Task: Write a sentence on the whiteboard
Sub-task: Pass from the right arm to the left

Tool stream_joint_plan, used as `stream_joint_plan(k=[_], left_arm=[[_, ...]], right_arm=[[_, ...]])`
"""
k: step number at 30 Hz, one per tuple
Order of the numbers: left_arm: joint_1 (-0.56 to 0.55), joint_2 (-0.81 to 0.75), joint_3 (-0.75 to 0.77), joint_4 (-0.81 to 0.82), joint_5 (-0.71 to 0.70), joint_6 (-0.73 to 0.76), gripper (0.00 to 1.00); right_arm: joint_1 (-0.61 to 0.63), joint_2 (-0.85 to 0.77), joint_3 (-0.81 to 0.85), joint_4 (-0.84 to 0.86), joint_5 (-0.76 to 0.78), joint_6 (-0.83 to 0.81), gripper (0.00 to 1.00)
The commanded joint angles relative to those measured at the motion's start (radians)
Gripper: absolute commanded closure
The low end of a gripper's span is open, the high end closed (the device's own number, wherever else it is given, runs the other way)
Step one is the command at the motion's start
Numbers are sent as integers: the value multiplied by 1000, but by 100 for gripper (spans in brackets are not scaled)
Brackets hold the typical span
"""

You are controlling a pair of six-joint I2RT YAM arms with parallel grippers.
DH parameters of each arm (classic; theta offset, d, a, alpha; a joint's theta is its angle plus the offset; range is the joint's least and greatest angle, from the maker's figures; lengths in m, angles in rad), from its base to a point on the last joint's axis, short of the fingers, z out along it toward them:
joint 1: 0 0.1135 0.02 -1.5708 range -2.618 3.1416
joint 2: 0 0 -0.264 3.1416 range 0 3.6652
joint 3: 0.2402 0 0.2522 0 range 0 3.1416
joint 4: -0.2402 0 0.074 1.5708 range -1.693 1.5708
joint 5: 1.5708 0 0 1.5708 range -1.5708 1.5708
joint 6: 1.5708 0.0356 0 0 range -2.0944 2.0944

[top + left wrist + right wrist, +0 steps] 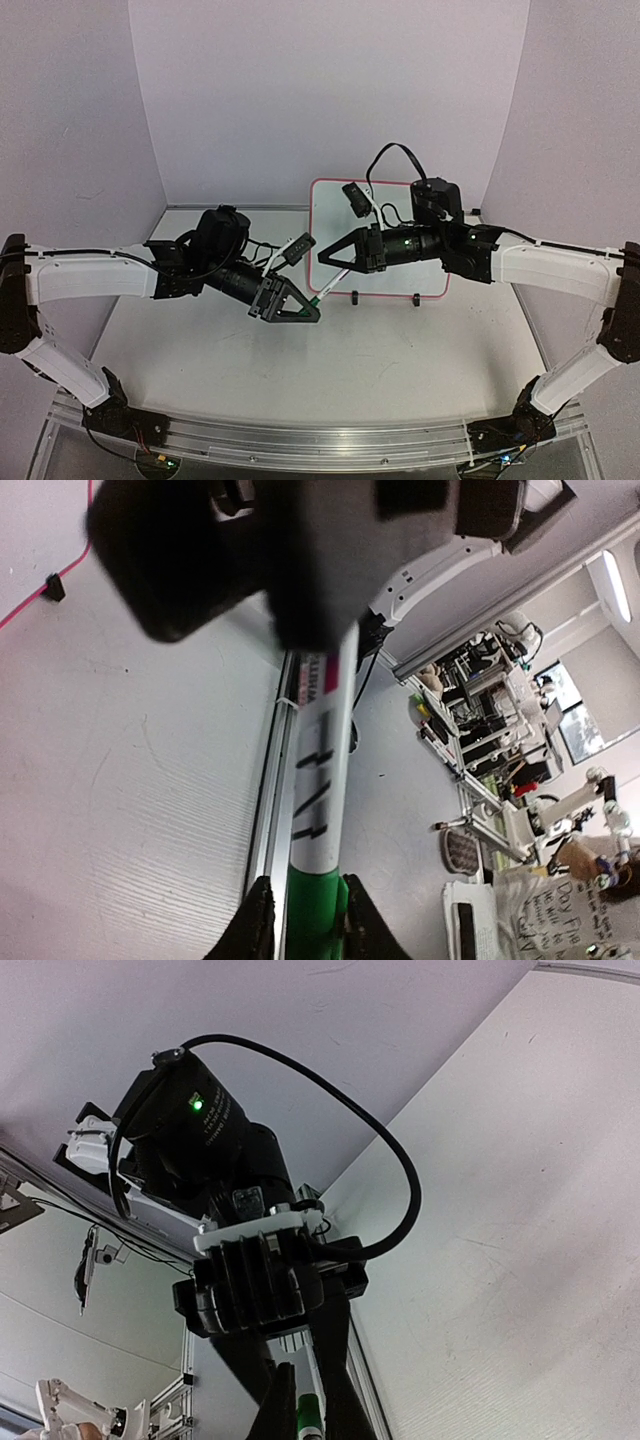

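A marker with a white barrel and green ends [330, 285] is held in the air between both grippers, in front of the whiteboard. My left gripper [314, 302] is shut on its green end, which shows in the left wrist view [303, 920] below the white barrel [322, 770]. My right gripper [330, 262] grips the white barrel towards its other end [310, 1412], its fingers close on both sides in the right wrist view [311, 1425]. The whiteboard [335, 212], pink-rimmed, stands behind the right arm. The part of it that shows is blank; no sentence is visible.
The whiteboard's two black feet [416, 298] rest on the white table [300, 370]. Its pink rim and one foot [55, 585] show at the left wrist view's upper left. Cables loop over both wrists [395, 150]. An aluminium rail [300, 440] runs along the near edge.
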Motion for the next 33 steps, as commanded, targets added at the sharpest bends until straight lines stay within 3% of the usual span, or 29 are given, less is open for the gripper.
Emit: stream_joint_plan(k=[1,3,6,10,15,25,33], left_arm=[[-4,-19,5,-26,45,35,91],[-4,-17,28,-89,43,77,99],[-3,-9,84,-283,13,209,100],[-2,34,189,-554,-48,410,100],[-1,102,285,-704,-59,528,100],[8,115,317,-692,-48,556,100],[12,118,290,-628,-29,524,100]], right_arm=[[-2,-31,2,45,-59,1,100],[-6,-30,1,26,-77,-7,99],[-16,-32,23,-104,-85,-88,93],[-18,-15,77,-350,-113,-218,70],[-17,13,99,-454,-176,-267,48],[18,69,109,-481,-183,-290,44],[34,81,129,-469,-187,-287,49]])
